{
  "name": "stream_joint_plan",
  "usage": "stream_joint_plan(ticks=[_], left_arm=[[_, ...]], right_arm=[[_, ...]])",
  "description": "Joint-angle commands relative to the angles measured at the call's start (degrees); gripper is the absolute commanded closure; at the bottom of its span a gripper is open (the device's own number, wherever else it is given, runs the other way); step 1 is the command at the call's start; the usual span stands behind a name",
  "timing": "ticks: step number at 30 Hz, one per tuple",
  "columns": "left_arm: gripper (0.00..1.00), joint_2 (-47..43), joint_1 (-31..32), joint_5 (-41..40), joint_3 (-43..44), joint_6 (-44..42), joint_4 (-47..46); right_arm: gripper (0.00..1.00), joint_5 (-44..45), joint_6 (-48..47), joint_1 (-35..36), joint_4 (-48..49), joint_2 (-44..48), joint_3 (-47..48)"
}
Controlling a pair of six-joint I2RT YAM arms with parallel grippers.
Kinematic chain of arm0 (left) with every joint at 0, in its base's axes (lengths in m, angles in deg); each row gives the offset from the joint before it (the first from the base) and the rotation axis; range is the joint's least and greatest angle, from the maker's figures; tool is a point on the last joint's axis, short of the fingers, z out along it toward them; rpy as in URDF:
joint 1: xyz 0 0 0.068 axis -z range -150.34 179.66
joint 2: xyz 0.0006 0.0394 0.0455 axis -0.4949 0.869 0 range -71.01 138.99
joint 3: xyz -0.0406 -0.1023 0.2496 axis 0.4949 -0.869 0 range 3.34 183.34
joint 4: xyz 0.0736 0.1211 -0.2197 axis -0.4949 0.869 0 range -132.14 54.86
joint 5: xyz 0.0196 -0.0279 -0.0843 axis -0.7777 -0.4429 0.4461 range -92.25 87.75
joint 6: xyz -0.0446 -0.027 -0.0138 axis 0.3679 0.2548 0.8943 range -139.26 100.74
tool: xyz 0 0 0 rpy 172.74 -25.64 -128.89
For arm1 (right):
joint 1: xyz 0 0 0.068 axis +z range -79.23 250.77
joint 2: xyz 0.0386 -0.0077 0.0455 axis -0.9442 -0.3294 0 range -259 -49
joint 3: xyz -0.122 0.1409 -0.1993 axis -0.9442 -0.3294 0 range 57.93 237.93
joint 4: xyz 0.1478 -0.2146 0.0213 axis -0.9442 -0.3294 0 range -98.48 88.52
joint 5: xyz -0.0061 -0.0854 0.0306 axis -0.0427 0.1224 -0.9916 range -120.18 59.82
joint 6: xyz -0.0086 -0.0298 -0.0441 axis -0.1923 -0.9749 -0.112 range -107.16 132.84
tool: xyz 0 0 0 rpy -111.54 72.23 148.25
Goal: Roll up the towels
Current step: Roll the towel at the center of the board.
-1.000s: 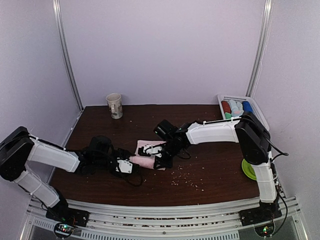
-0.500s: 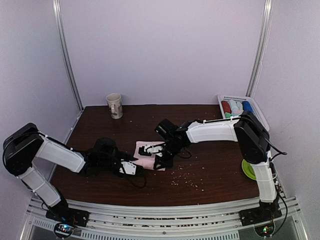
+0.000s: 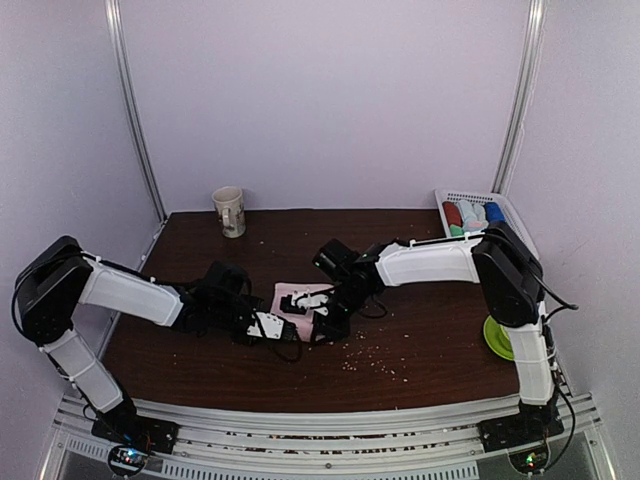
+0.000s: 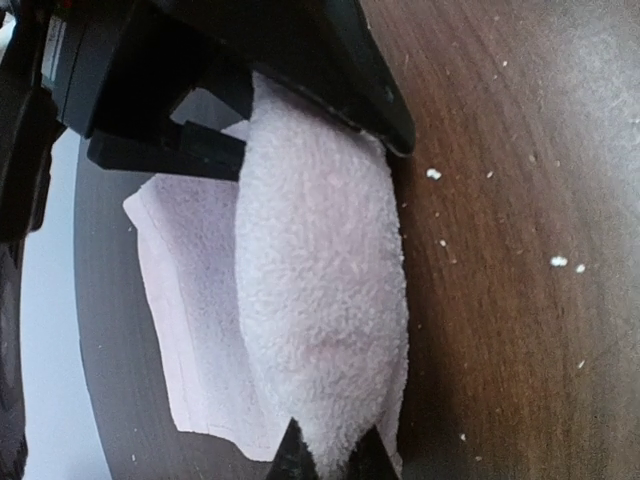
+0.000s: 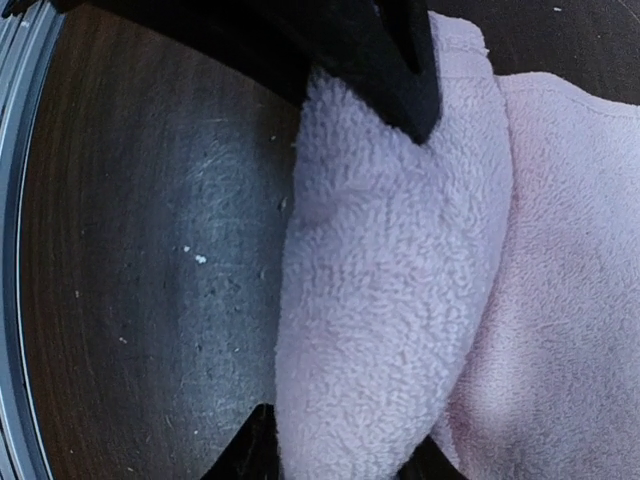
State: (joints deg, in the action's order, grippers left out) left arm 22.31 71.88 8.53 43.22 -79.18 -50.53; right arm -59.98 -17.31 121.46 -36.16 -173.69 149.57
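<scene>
Since the pink towel (image 4: pixel 320 300) sits half rolled at the centre of the table (image 3: pixel 420 290), the left hand (image 3: pixel 272 325) clamps it from lower left and the right hand (image 3: pixel 318 305) is opening at upper right, with the roll spanning between them.

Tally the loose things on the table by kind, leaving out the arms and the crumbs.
pink towel: 1
mug: 1
white basket: 1, with rolled cloths inside too small to count
green plate: 1
Total: 4
</scene>
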Motion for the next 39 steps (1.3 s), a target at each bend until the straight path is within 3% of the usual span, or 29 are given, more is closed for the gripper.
stream_joint_plan(ticks=[1,8,15,22,29,39], left_arm=[[1.0,1.86,0.24,2.4,3.4,2.87,14.02],[1.0,5.29,0.17,6.17,10.14,6.17,27.0],[1.0,8.97,-1.16,12.21,17.5,9.86,37.09],[1.0,15.89,-5.25,20.65,27.22,10.68,49.87],[1.0,22.01,-10.15,24.5,32.31,12.72,54.08],[1.0,30.41,-12.18,26.13,40.06,12.21,61.96]], right_arm=[[0.6,4.23,3.72,-0.41,-3.54,3.86,-5.62],[0.47,10.27,6.92,-0.69,2.8,13.35,-14.64],[0.42,19.96,7.44,0.22,14.49,25.66,-26.8],[0.39,31.78,-3.01,8.29,33.42,36.95,-42.49],[0.39,41.89,-9.85,14.43,43.22,34.32,-45.7],[0.39,46.5,-16.37,16.38,46.88,23.22,-39.61]])
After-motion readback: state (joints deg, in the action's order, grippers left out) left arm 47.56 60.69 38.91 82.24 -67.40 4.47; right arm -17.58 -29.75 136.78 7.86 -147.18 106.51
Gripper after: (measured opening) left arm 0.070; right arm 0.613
